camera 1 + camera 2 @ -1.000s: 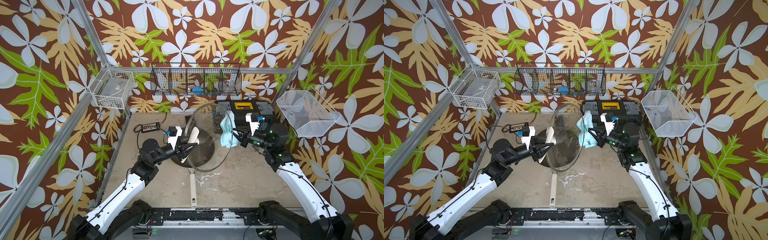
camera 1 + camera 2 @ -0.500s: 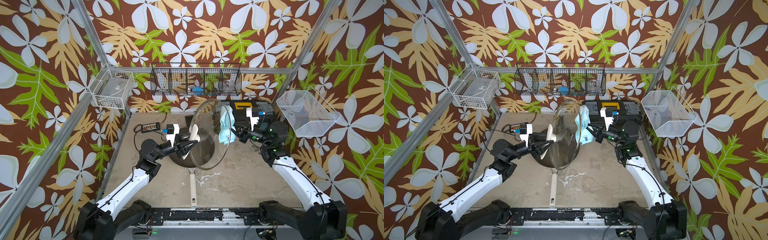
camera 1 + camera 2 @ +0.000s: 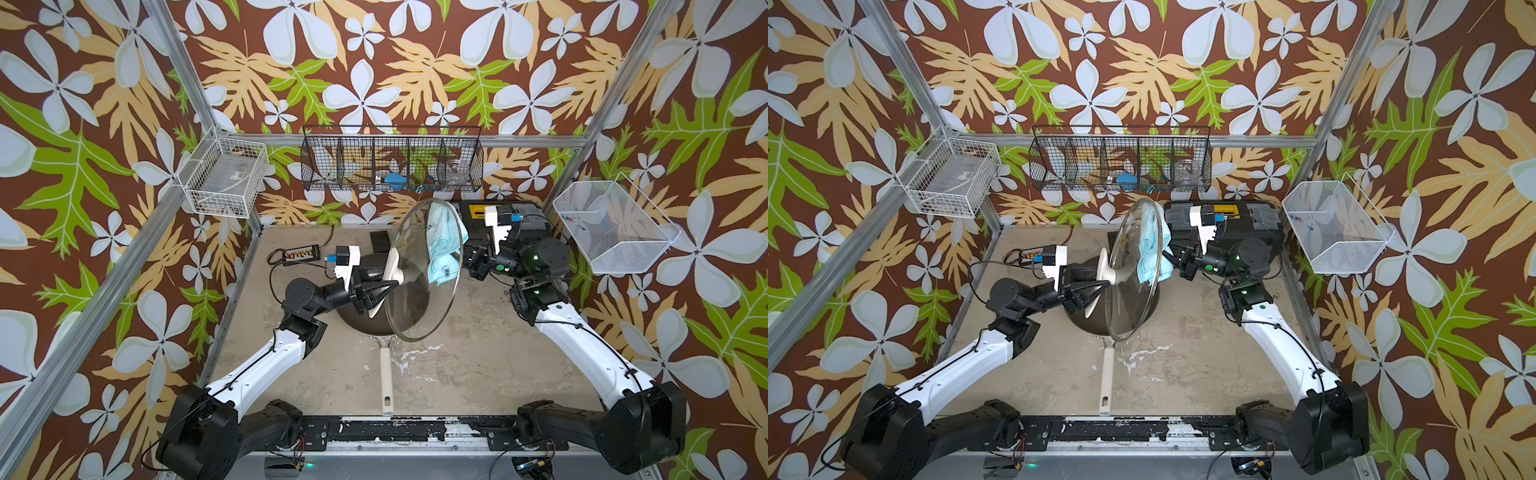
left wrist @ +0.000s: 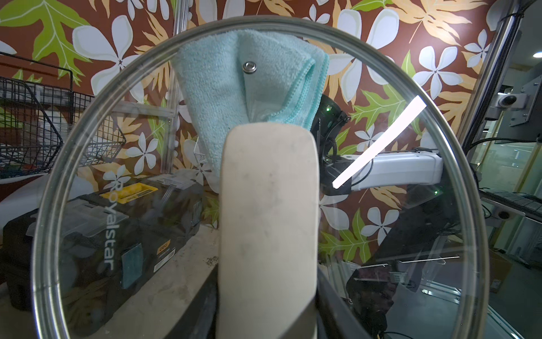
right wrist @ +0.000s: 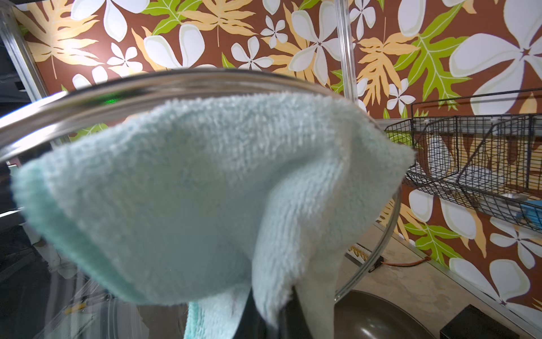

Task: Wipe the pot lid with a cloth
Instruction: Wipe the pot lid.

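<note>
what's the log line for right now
left gripper: shut on pot lid handle | right gripper: shut on cloth | cloth: against lid's inner face

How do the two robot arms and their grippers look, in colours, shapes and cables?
The left arm and right arm have white box-like links between black joints, each with a thin black cable along it. A white camera block sits on each wrist. The left gripper and right gripper have black tapering fingers. Green lights glow on the right arm.
</note>
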You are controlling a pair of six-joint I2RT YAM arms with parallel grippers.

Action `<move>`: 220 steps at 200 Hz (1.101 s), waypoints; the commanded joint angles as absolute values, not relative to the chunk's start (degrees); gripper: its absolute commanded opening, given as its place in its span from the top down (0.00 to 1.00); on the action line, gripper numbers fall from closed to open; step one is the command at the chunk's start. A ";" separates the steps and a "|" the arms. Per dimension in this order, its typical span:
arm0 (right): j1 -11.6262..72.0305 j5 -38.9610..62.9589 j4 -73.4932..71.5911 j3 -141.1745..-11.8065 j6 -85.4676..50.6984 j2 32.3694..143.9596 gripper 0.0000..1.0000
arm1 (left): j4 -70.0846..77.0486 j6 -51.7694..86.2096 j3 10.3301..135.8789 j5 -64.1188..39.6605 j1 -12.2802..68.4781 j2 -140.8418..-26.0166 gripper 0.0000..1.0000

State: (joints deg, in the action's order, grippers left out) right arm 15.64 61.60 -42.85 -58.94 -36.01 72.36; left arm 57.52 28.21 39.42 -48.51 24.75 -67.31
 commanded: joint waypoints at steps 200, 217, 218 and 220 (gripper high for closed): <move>17.35 58.27 -48.63 -69.03 -39.46 83.79 1.00 | 83.19 44.36 40.97 -52.94 24.61 -73.72 1.00; 17.39 57.98 -48.69 -69.55 -39.47 84.75 1.00 | 83.32 45.20 41.95 -53.34 24.63 -73.86 1.00; 17.39 57.95 -48.69 -69.58 -39.46 84.83 1.00 | 83.32 45.28 42.02 -53.34 24.62 -73.93 1.00; 17.38 57.95 -48.69 -69.65 -39.51 84.93 1.00 | 83.32 45.33 42.15 -53.41 24.61 -73.94 1.00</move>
